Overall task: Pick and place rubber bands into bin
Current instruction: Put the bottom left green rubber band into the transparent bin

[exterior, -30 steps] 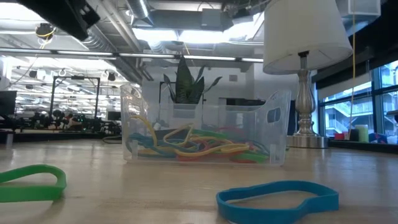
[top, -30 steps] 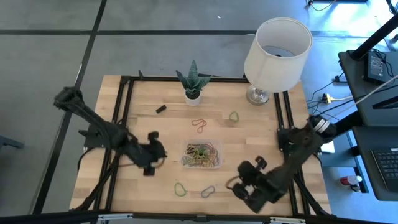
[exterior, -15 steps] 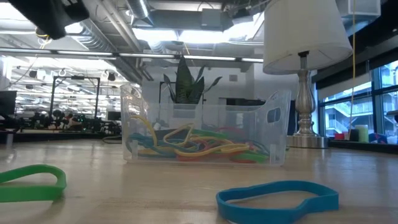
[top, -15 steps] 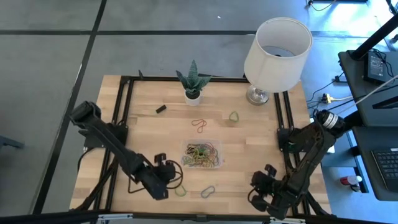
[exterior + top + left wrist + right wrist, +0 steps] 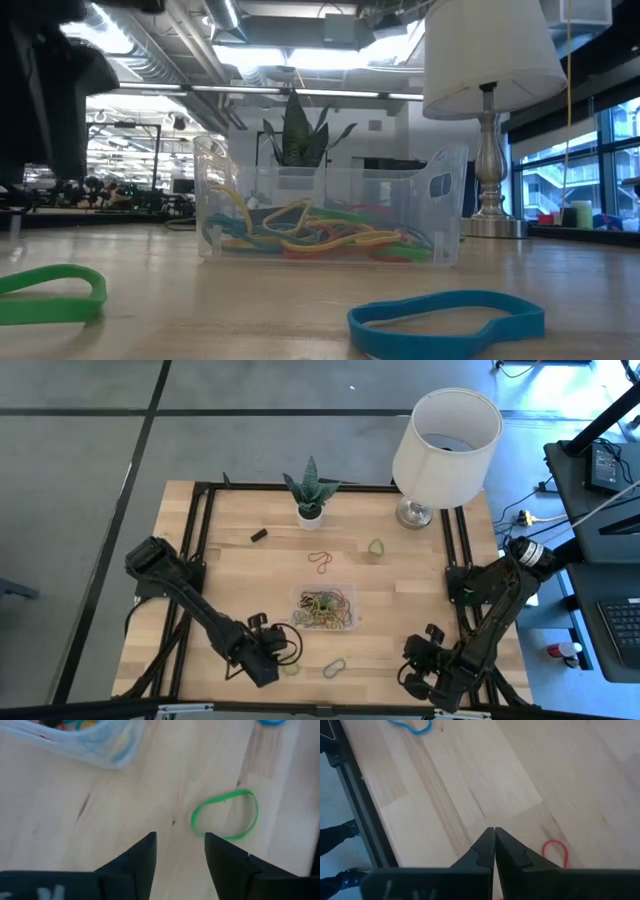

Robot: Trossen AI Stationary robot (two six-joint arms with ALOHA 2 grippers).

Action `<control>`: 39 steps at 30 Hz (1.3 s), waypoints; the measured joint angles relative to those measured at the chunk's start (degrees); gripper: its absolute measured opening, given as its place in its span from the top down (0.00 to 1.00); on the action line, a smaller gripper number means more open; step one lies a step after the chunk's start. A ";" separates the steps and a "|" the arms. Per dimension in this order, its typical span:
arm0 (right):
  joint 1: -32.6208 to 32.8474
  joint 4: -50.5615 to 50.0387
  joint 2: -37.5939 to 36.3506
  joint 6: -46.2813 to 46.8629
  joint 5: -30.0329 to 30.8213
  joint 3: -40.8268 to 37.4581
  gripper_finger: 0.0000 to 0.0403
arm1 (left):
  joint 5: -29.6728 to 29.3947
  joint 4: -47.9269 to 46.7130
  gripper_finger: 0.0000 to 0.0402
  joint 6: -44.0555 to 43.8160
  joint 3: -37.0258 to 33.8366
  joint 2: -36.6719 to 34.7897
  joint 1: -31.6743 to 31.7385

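Green rubber band [image 5: 225, 815], thin floppy loop, lies flat on wooden table [image 5: 230, 575] just beside left gripper [image 5: 179, 851], not touching it; fingers apart, nothing between them. Blue rubber band [image 5: 445, 320] lies near it, on the table's front part, in front of the bin. Red rubber band [image 5: 320, 561] and another green loop [image 5: 376, 546] lie farther back, apart from each other, between bin and lamp [image 5: 443, 445]. Clear plastic bin [image 5: 445, 205], shallow, rounded corners, sits mid-table; inside a tangled heap of bands [image 5: 310, 235], yellow, green, red, orange, covering its floor. Right gripper [image 5: 494, 851] at front right corner of table, fingers pressed together, holding nothing; small red band [image 5: 555, 852] on the wood near it. Potted plant [image 5: 310, 490] and small black piece [image 5: 258, 535] at the table's back.
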 joint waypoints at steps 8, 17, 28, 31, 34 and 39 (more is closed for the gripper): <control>0.00 0.00 0.02 -0.02 0.00 0.00 0.96 | -0.25 4.38 0.59 0.82 0.02 5.43 -0.55; 0.00 -0.09 0.02 -0.03 0.01 0.00 0.96 | -0.17 10.97 0.68 -0.44 0.02 8.81 -0.39; -0.02 -0.05 0.02 -0.04 0.48 -0.02 0.96 | -1.22 10.49 0.98 -3.92 1.53 10.84 -1.19; -0.02 -0.04 0.02 -0.02 0.54 -0.02 0.96 | 0.99 6.34 0.99 -0.97 5.28 10.67 -1.44; -0.02 -0.06 0.04 -0.03 0.57 -0.02 0.96 | 1.80 -1.63 0.99 2.42 11.59 10.34 -1.60; -0.01 -0.04 0.07 -0.02 1.80 -0.02 0.96 | -1.61 -14.07 0.99 6.35 21.81 10.31 -0.75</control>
